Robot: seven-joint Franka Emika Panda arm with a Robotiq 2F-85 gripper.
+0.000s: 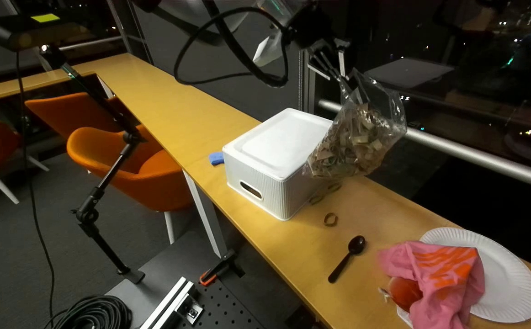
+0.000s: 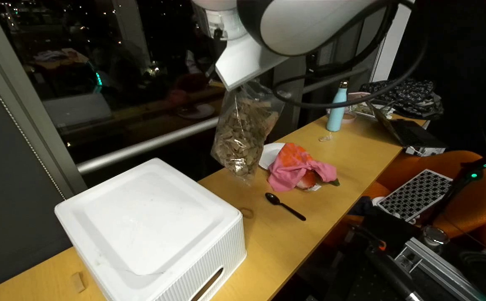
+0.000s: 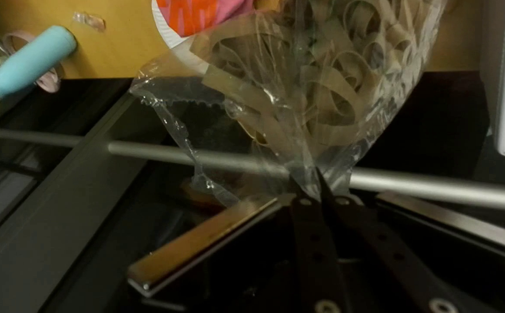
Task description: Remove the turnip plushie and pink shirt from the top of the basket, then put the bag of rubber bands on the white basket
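Clear plastic bag of rubber bands (image 1: 354, 141) aloft in pinched fingers (image 3: 327, 194), near table (image 1: 288, 246) edge by window (image 2: 159, 100), white basket (image 1: 279, 146) close, pink shirt (image 1: 448, 274) partly on plate (image 1: 507, 283), partly over turnip plushie (image 1: 405, 292)

Dim light, dark reflecting window (image 2: 163, 90), glints on plastic bag (image 2: 245, 131)

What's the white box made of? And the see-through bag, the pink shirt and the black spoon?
White box: probably hard plastic, smooth on top, with moulded-looking side ridges.
Bag of rubber bands: thin, shiny clear plastic, by its glints and creases.
Pink shirt: soft, dull cloth, since it slumps in folds; which kind, I can't tell.
Black spoon: likely plastic, glossy where its bowl catches light; not certain.
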